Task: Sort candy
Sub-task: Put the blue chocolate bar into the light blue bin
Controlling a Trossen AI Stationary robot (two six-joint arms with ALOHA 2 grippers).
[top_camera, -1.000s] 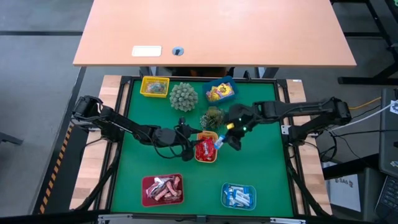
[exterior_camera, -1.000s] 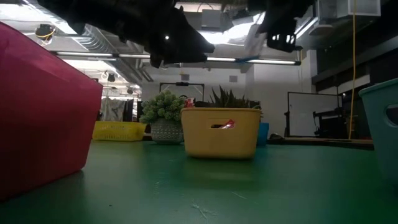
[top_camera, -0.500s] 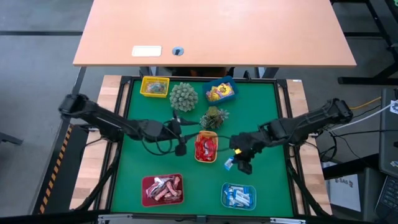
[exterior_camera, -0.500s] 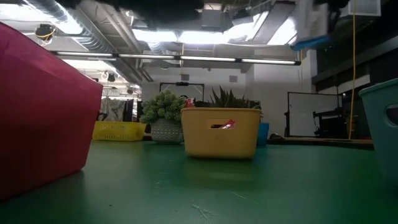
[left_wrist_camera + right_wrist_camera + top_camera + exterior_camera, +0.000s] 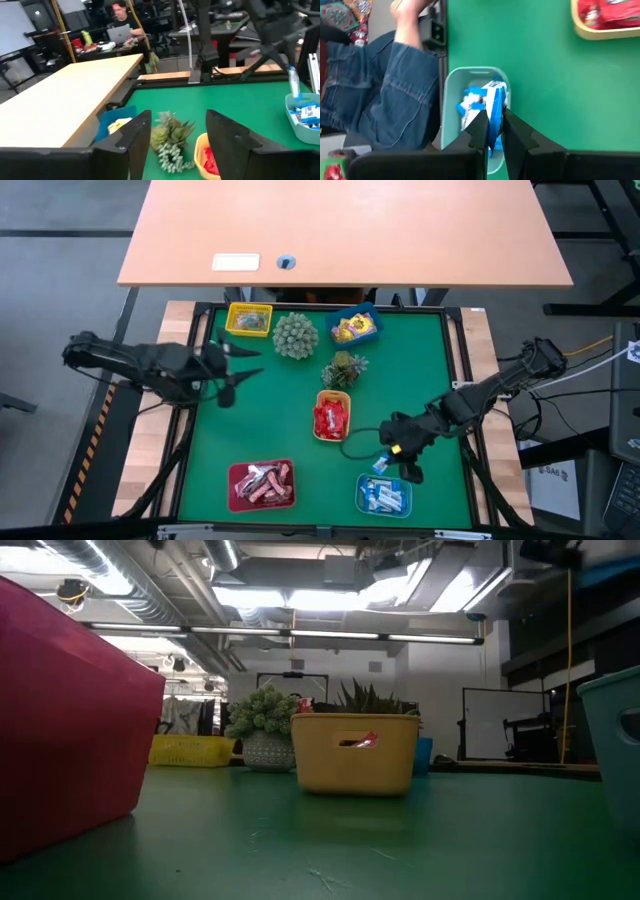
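5 small trays sit on the green table (image 5: 420, 360) in the high view, each keeping 1 wrapper colour: a yellow tray (image 5: 248, 319) and a blue tray (image 5: 354, 328) at the far edge, an orange tray (image 5: 332, 417) of red candy (image 5: 330, 418) in the middle, a red tray (image 5: 261, 484) of brown-pink candy (image 5: 262, 482) and a pale blue tray (image 5: 384, 495) of blue-white candy (image 5: 383, 496) at the near edge. 2 spiky plants (image 5: 295, 335) stand between the far trays. The right gripper (image 5: 385, 462) hangs just above the pale blue tray's far rim with a blue-white sweet (image 5: 381, 463) pinched in it, placed there, I judge, to drop the sweet among its like. The left gripper (image 5: 238, 360) is pulled back over the table's left side, likely to keep clear.

The low view shows the orange tray (image 5: 355, 753) with red candy at a slot in its wall, the plants behind it, and the red tray's wall (image 5: 70, 720) close by; neither gripper is clear here.

The left wrist view shows that gripper's 2 fingers (image 5: 134, 136) spread wide with nothing between them, aimed across the plants toward the orange tray.

The right wrist view shows the right gripper's fingers (image 5: 479, 131) nearly closed on the blue-white sweet (image 5: 496, 112), directly over the pale blue tray (image 5: 451, 87). A person in jeans (image 5: 385, 100) sits beyond the table edge.
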